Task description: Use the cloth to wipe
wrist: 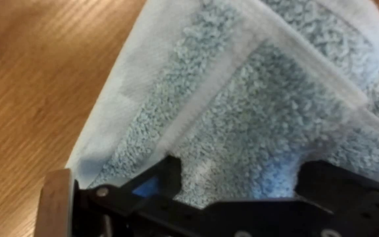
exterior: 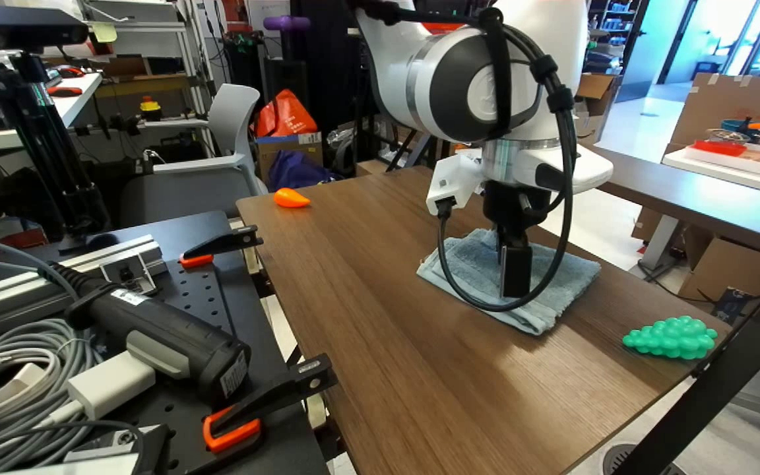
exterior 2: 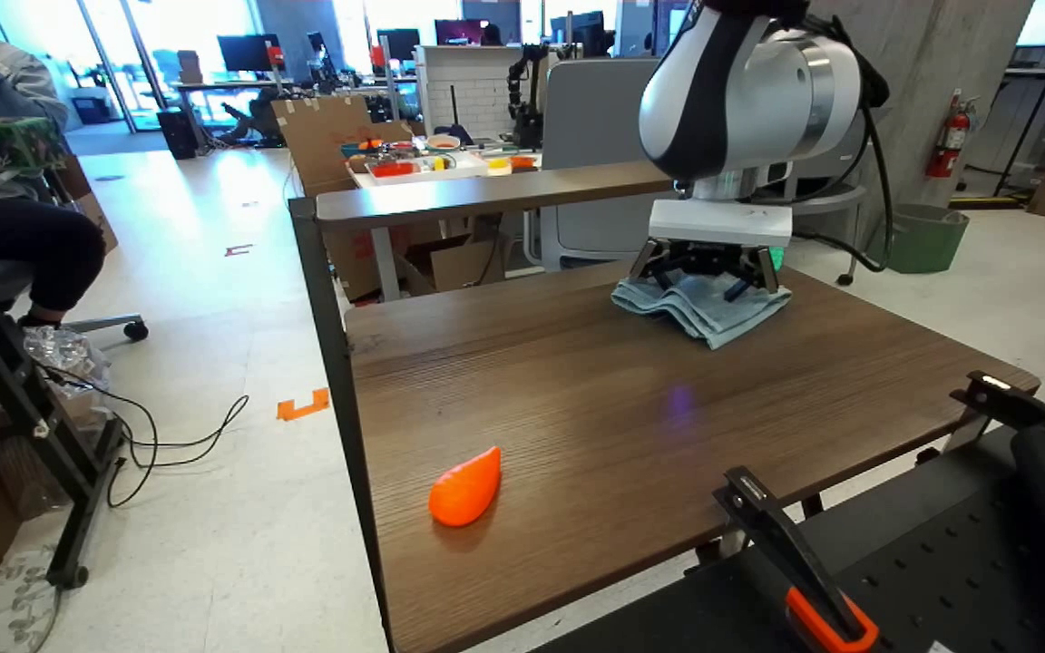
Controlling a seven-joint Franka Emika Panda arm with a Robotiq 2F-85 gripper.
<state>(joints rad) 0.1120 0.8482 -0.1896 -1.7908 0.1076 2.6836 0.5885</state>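
The blue-grey terry cloth (exterior: pixel 568 274) lies folded on the brown wooden table (exterior: pixel 380 310). In an exterior view the cloth (exterior 2: pixel 713 316) has raised folds at its front edge. My gripper (exterior 2: pixel 702 283) points straight down onto the cloth, with its fingers spread wide and their tips at the cloth's surface. In the wrist view the two dark fingertips (wrist: pixel 238 174) stand apart with the cloth (wrist: pixel 242 98) spread beneath and between them. The cloth's pale hems and layered folds show. Whether the tips press into the cloth cannot be told.
A green bumpy toy (exterior: pixel 673 338) lies near a table corner, and an orange drop-shaped toy (exterior: pixel 291 198) lies at the opposite end. Black-and-orange clamps (exterior 2: pixel 795 562) hold a black side table along one edge. A dark post (exterior 2: pixel 336 390) stands by the table.
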